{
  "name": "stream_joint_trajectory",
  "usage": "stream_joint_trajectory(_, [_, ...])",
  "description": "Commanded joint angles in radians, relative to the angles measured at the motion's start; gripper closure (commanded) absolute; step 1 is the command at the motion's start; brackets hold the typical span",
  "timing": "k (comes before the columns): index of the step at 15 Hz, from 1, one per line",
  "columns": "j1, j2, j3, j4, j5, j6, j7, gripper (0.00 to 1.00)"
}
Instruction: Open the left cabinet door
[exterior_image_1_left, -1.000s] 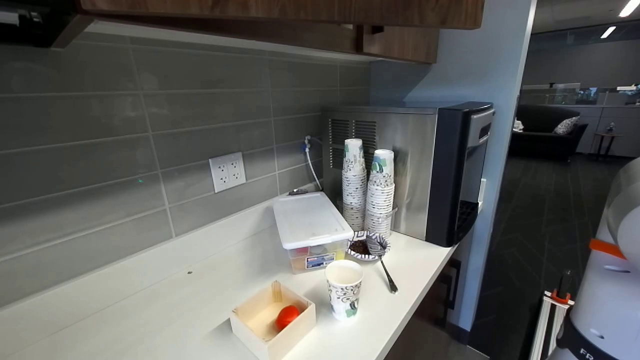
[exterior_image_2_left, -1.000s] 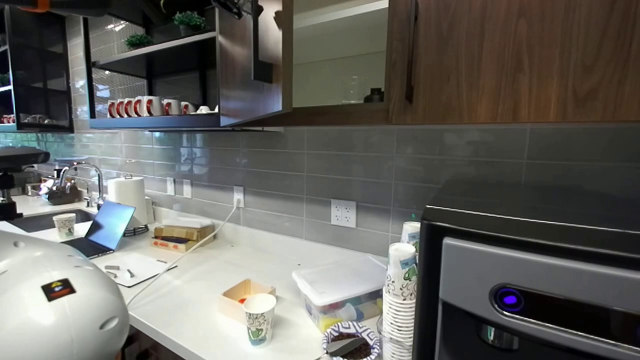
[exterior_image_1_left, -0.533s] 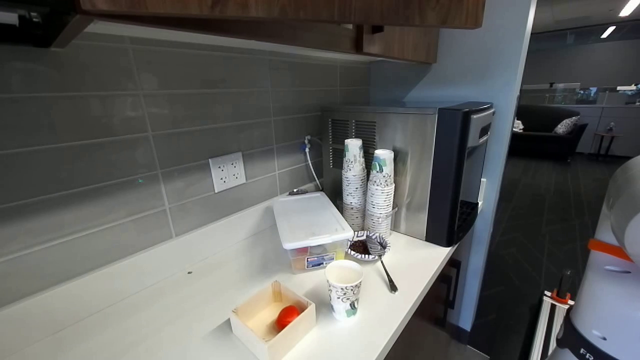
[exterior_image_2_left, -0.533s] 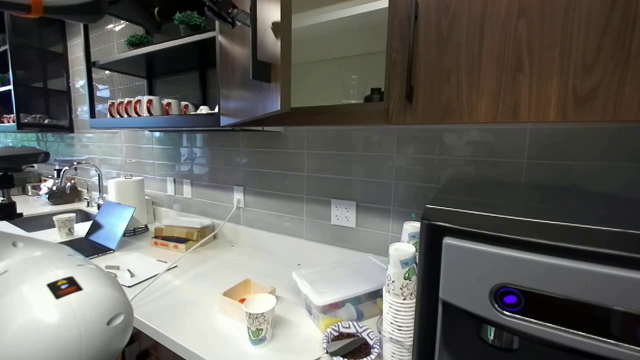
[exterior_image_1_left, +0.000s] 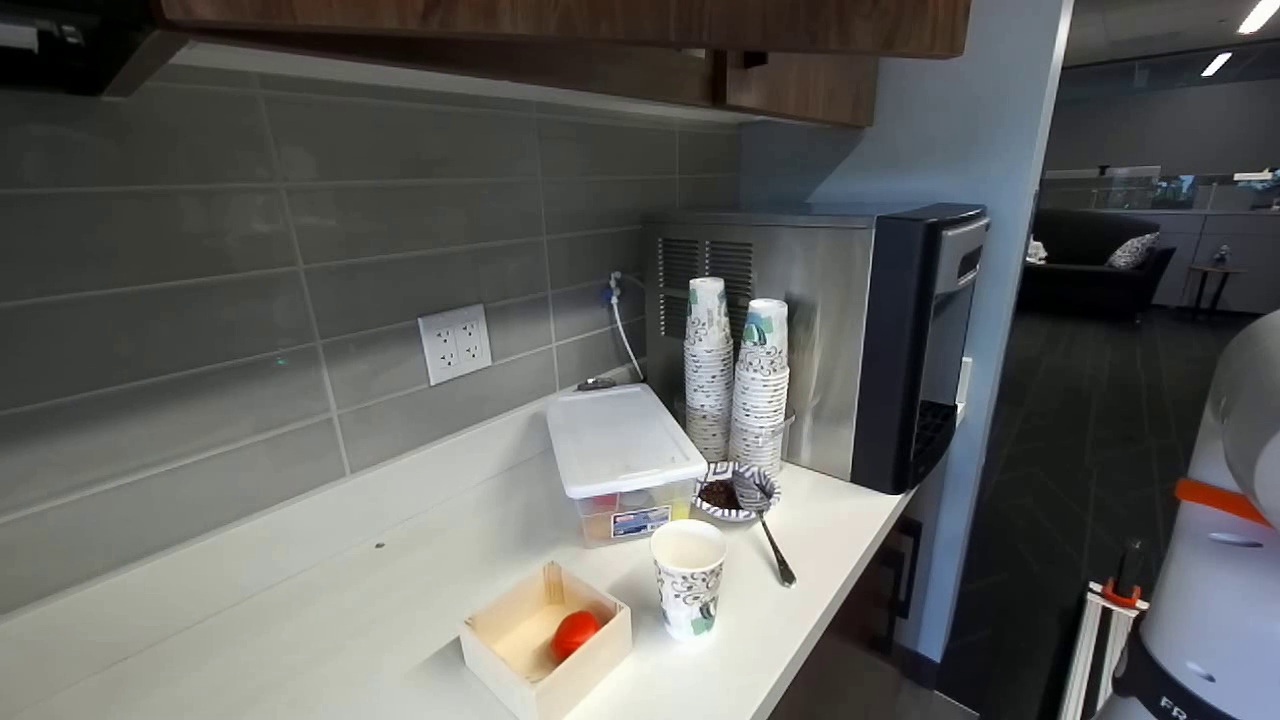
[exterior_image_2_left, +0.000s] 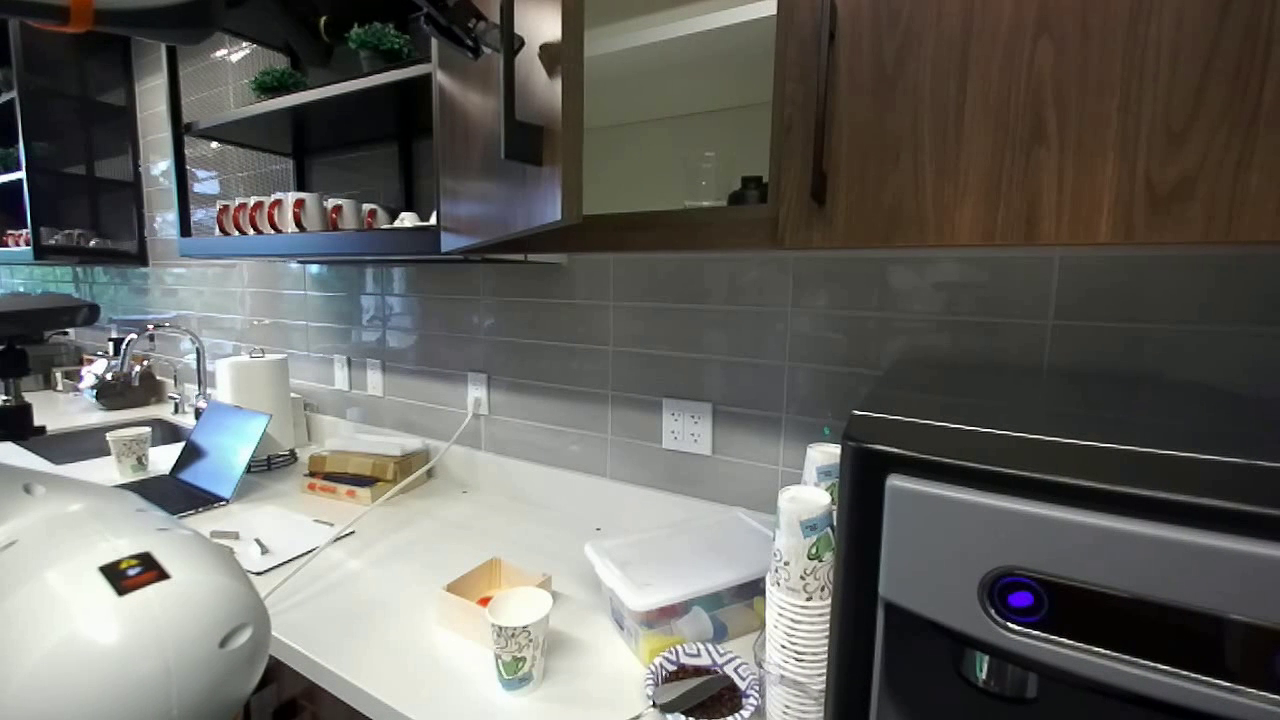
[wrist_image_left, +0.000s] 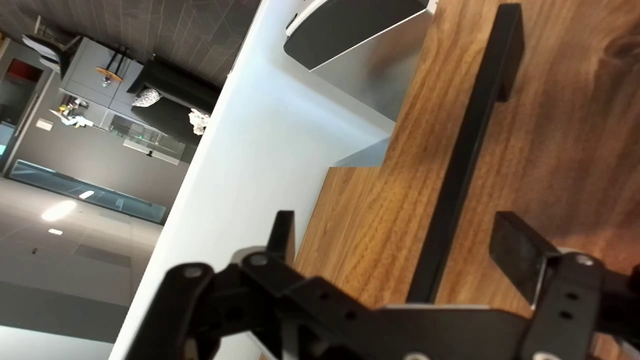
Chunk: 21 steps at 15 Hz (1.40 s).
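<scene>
Hovering with the gripper (wrist_image_left: 395, 215) at the front of the left cabinet door (exterior_image_2_left: 500, 195), and showing the fingers (wrist_image_left: 520, 255) wide apart in the wrist view. Framing the slim black bar handle (wrist_image_left: 470, 150) in the gap between them there, but leaving any touch on the bar impossible to tell. Showing the gripper only partly at the top edge of an exterior view, near that same handle. Standing angled out from the upper cabinet (exterior_image_2_left: 680, 232), in the case of the left cabinet door, and baring a pale interior (exterior_image_2_left: 670, 150) with a small dark object (exterior_image_2_left: 748, 190) low inside. Sitting shut to the right of that interior, in the case of the matching brown door (exterior_image_2_left: 1040, 120), and bearing a black handle (exterior_image_2_left: 823, 110) at its left edge. Seeing white-and-red mugs (exterior_image_2_left: 290, 213) lined along a shelf (exterior_image_2_left: 310, 247) past the angled door, and part of the white arm (exterior_image_2_left: 120, 600) filling the lower left corner. Noting on the white counter (exterior_image_1_left: 350, 610), in both exterior views, a wooden box (exterior_image_1_left: 592, 667) holding a red object (exterior_image_1_left: 575, 632), a paper cup (exterior_image_1_left: 690, 590) standing upright just beside it, a lidded plastic bin (exterior_image_1_left: 625, 440), a patterned bowl (exterior_image_2_left: 738, 662) holding a utensil (exterior_image_2_left: 690, 693) and dark contents (exterior_image_2_left: 715, 706), and two stacks of paper cups (exterior_image_1_left: 709, 390) just beside a large machine (exterior_image_1_left: 840, 320).
</scene>
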Motion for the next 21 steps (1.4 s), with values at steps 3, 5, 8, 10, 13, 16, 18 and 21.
stream_joint_trajectory(3, [0.045, -0.011, -0.052, -0.035, -0.027, 0.128, -0.025, 0.0])
stream_joint_trajectory(5, [0.047, -0.011, -0.062, -0.042, -0.039, 0.182, -0.032, 0.0])
stream_joint_trajectory(8, [0.042, -0.008, -0.091, -0.062, -0.053, 0.263, -0.042, 0.0])
stream_joint_trajectory(10, [0.036, -0.005, -0.118, -0.071, -0.059, 0.32, -0.055, 0.0])
stream_joint_trajectory(13, [0.025, 0.0, -0.168, -0.083, -0.067, 0.423, -0.075, 0.0])
stream_joint_trajectory(16, [0.008, 0.017, -0.211, -0.081, -0.058, 0.52, -0.099, 0.0])
stream_joint_trajectory(18, [-0.006, 0.035, -0.23, -0.075, -0.048, 0.577, -0.118, 0.0])
stream_joint_trajectory(21, [-0.017, 0.074, -0.247, -0.065, -0.032, 0.66, -0.148, 0.0])
